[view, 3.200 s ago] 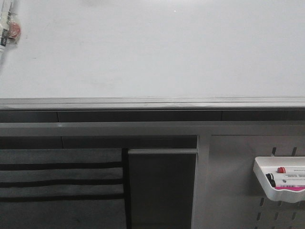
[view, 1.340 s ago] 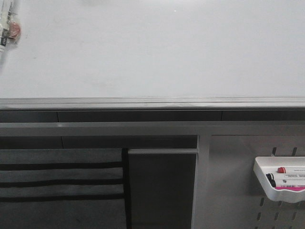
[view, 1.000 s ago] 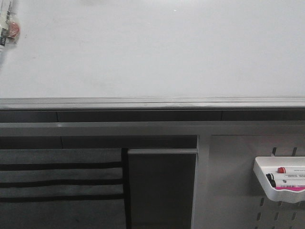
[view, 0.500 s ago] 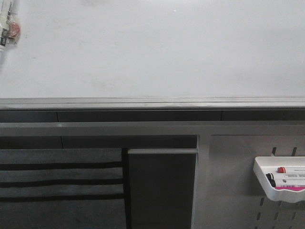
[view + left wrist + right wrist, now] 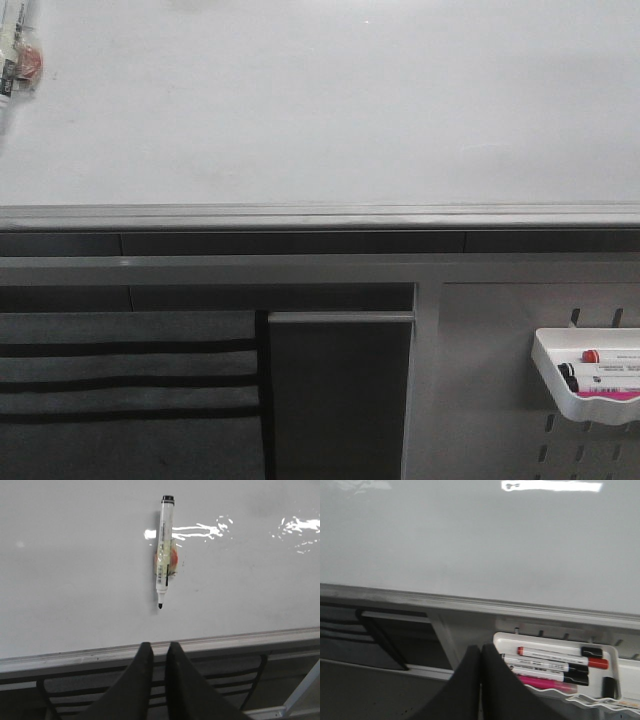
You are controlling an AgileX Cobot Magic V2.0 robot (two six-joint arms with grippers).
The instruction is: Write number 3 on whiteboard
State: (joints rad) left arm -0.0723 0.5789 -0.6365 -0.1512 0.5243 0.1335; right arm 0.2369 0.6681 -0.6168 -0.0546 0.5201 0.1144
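whiteboard (image 5: 330, 110): large flat glossy white panel, fills the upper half of the front view edge to edge, grey metal rail along its near edge. Surface reads blank in all three views, no black stroke visible (number 3 isn't drawn on any part that shows). Faint grey smudges mid-board in the front view, bright glare streaks in both wrist views. Left wrist view shows the same whiteboard (image 5: 75, 565) with one uncapped black-tipped marker (image 5: 163, 551) lying flat on it, tip toward the rail, sitting over a small reddish blob. Right wrist view: whiteboard (image 5: 480, 545) bare, rail running across below it.
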